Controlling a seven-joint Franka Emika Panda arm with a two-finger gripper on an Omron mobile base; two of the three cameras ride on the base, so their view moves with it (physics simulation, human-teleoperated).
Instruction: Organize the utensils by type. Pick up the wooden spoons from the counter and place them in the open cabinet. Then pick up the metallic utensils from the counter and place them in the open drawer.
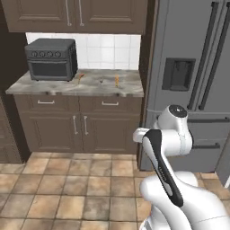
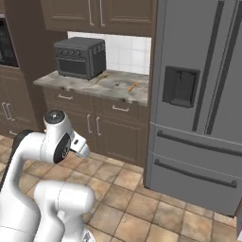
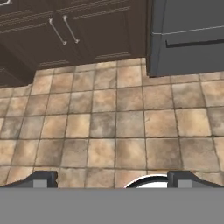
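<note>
lying on the counter (image 1: 90, 85) by the oven (image 1: 50, 58), two spoons (image 1: 117, 80); gripper (image 3: 112, 178) wide open, empty.

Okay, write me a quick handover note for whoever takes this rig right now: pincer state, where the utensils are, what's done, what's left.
Pincer: open, holding nothing, pointed down at the tiled floor some way back from the cabinets.
Utensils: two orange-brown utensils lie on the counter, right of the toaster oven; a small grey item sits between them, too small to identify.
Done: nothing moved yet; everything visible lies on the counter.
Left: all of it. Wooden spoons go in the open cabinet, metal ones in the open drawer. The wall cabinets and drawers seen here look closed.
</note>
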